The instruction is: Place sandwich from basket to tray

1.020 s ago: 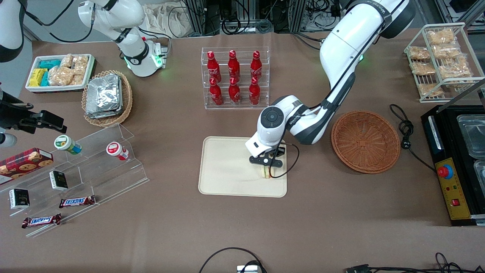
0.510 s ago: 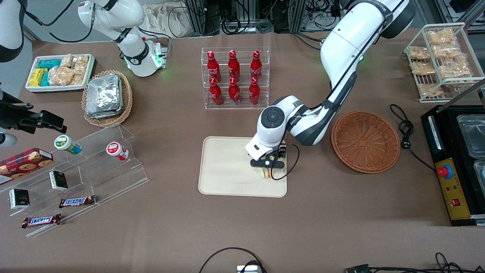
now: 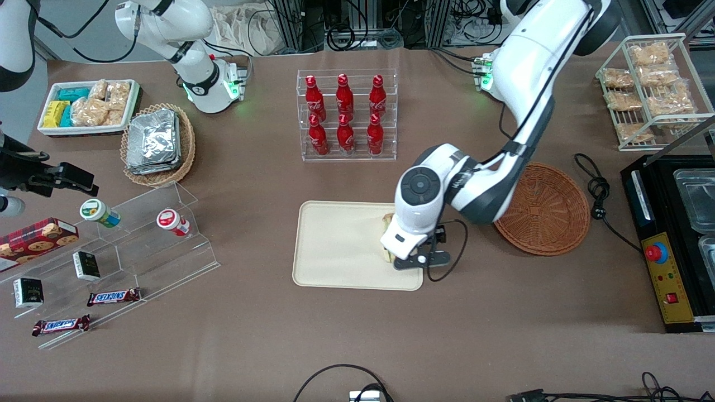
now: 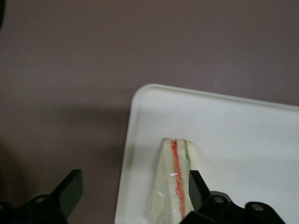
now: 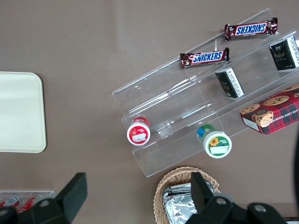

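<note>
Scene in the front view, from the parked arm's end of the table toward the working arm's. White tray of packaged snacks (image 3: 86, 106) stands beside a tan wicker basket of foil packets (image 3: 156, 142). Nearer the front camera than these is a clear stepped display stand (image 3: 139, 245) carrying snack bars, small boxes and two lidded cups. Rack of red bottles (image 3: 346, 114) stands mid-table, farther from the camera than the cream tray (image 3: 335, 245).

The sandwich (image 4: 175, 182) lies on the tray (image 4: 233, 121) near its rounded corner, at the edge toward the working arm's end, with its red and green filling lines uppermost. In the front view it is mostly hidden under the wrist.

The left gripper (image 3: 416, 259) hangs over that same edge of the tray. In the left wrist view the gripper (image 4: 133, 184) is spread wide and grips nothing. One finger (image 4: 70, 186) is over the bare brown table, and the other (image 4: 196, 186) is just beside the sandwich; whether it touches cannot be told.

The reddish-brown basket (image 3: 550, 209) sits empty on the table beside the tray, toward the working arm's end. Wire rack of bagged snacks (image 3: 651, 84) and a black control box (image 3: 670, 251) stand at that end.
</note>
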